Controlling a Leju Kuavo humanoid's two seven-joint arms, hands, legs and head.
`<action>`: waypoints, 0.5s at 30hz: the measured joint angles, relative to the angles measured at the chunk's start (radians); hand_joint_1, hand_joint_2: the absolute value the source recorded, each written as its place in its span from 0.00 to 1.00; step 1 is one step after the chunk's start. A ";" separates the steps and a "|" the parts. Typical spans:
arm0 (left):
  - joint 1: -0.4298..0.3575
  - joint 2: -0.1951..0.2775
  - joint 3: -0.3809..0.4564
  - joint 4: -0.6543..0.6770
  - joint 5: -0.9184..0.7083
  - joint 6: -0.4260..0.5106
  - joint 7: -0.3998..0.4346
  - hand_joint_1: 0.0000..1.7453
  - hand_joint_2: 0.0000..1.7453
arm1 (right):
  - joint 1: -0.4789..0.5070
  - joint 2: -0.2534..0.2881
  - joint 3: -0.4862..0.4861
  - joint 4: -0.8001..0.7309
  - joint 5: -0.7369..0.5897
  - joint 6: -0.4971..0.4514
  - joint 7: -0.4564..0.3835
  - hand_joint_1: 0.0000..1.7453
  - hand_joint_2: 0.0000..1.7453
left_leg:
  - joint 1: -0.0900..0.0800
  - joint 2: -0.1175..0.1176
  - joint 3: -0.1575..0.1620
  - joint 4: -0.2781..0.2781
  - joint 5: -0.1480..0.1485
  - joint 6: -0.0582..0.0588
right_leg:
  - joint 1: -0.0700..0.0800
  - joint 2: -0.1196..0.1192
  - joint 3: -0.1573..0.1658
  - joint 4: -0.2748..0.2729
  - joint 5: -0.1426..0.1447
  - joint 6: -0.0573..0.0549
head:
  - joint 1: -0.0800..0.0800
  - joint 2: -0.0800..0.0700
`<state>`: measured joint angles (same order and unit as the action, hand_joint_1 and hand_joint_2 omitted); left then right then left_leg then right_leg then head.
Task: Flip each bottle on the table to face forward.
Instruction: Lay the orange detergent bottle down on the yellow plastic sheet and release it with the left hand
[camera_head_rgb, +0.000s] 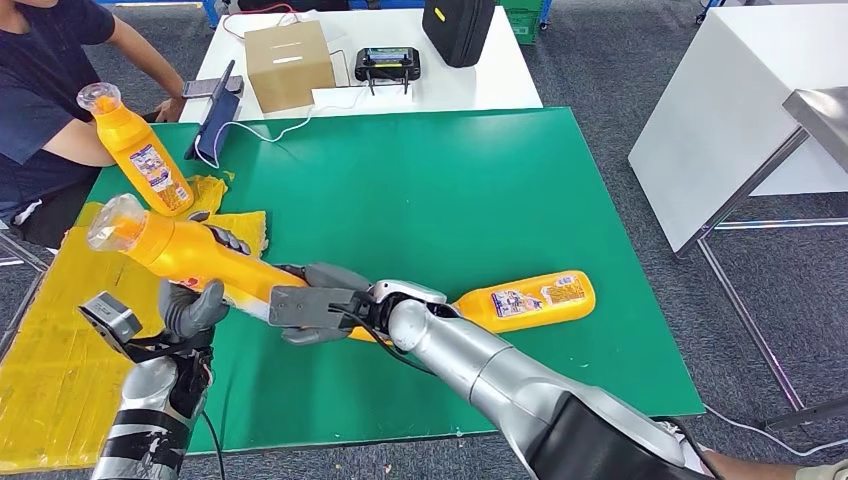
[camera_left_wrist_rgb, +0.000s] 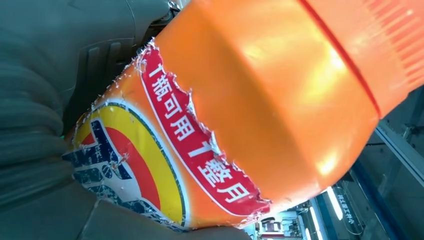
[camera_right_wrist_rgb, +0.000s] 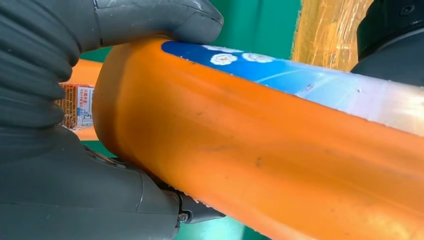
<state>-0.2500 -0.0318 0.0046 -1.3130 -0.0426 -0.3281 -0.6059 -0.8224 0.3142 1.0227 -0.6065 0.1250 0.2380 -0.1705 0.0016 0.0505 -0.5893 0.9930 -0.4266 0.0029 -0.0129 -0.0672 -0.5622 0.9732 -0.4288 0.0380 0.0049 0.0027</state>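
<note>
The orange bottle (camera_head_rgb: 195, 255) is lifted off the green table (camera_head_rgb: 420, 200) and held slanted between both of the robot's hands, its clear cap end up toward the far left and its base down toward the middle of the table. The left hand (camera_head_rgb: 192, 305) grasps it around the middle, fingers wrapped over the body, and from the left wrist camera the torn red and yellow label (camera_left_wrist_rgb: 165, 155) sits right against the grey palm. The right hand (camera_head_rgb: 320, 300) grips the base end, thumb (camera_right_wrist_rgb: 165, 17) pressed on top of the bottle beside a blue patch of label. A second orange bottle (camera_head_rgb: 525, 300) lies flat on the green table just beyond the right wrist, label up, its neck end hidden behind the arm. A third bottle (camera_head_rgb: 135, 150) stands tilted at the far left edge, next to a person in a dark shirt (camera_head_rgb: 45, 90) seated there. Crumpled yellow cloth (camera_head_rgb: 60, 370) covers the table's left side under the raised bottle. Behind the green surface a white table (camera_head_rgb: 500, 80) holds a cardboard box (camera_head_rgb: 288, 62), a small black device (camera_head_rgb: 387, 60) and a black case (camera_head_rgb: 458, 28)
</note>
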 joint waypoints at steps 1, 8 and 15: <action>0.000 0.001 -0.001 0.000 -0.001 0.000 0.000 1.00 1.00 | 0.001 0.000 0.001 0.000 0.000 0.000 0.000 1.00 1.00 | 0.000 0.000 0.000 0.000 0.000 0.000 | 0.000 0.000 0.000 0.000 0.000 0.000 | 0.000 0.000; -0.009 0.018 -0.012 0.000 -0.159 0.138 -0.022 1.00 1.00 | 0.003 -0.010 0.002 0.000 0.016 -0.072 -0.002 0.50 1.00 | 0.000 -0.001 0.000 0.000 0.000 0.000 | 0.000 -0.001 0.000 0.000 0.000 0.000 | 0.000 0.000; -0.026 0.067 -0.019 0.003 -0.412 0.357 0.033 1.00 1.00 | 0.003 -0.022 -0.012 -0.011 0.055 -0.147 0.001 0.00 1.00 | 0.000 0.000 0.000 0.000 0.000 0.000 | 0.000 -0.001 0.000 0.000 0.000 0.000 | 0.000 0.000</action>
<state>-0.2757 0.0353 -0.0142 -1.3100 -0.4546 0.0289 -0.5731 -0.8196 0.2926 1.0103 -0.6177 0.1796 0.0911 -0.1691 0.0016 0.0507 -0.5894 0.9930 -0.4262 0.0026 -0.0125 -0.0677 -0.5625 0.9733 -0.4287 0.0380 0.0049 0.0027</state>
